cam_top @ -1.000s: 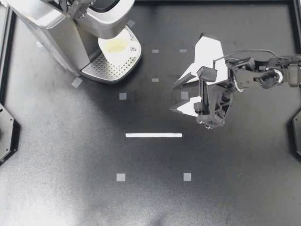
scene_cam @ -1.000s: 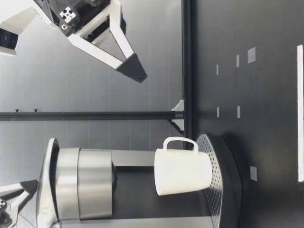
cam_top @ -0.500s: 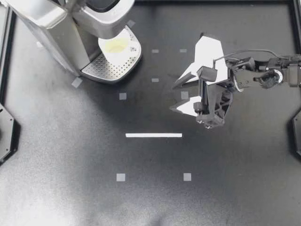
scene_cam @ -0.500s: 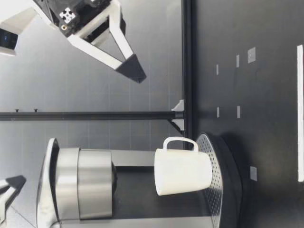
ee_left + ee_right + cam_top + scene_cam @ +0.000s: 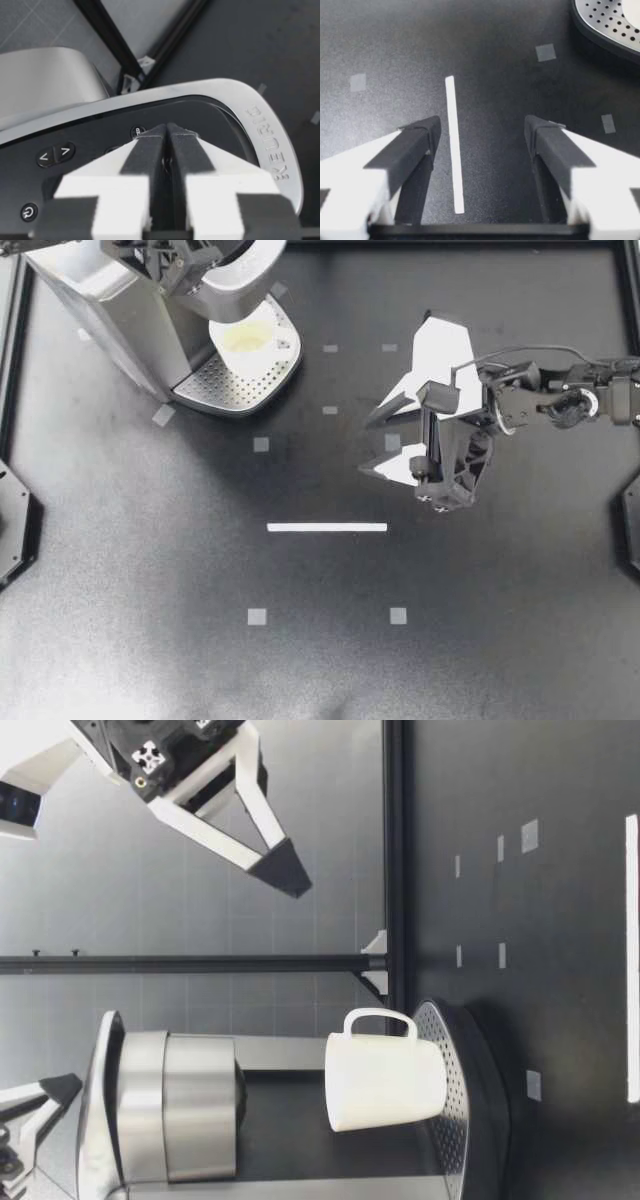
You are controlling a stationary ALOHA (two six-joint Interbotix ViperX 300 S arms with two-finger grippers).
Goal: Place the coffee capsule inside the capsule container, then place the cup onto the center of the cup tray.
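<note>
L gripper (image 5: 170, 262) hangs shut & empty over machine (image 5: 110, 310): may skid off (glossy top), jolting cup (image 5: 248, 338). R gripper (image 5: 372, 448) wide open, empty, well apart from machine.

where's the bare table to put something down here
Biggest bare patch: the table from the white tape line to the edge opposite the coffee machine. A smaller gap lies between the cup tray and my right gripper. Crowded: the machine's corner, cup on tray.
</note>
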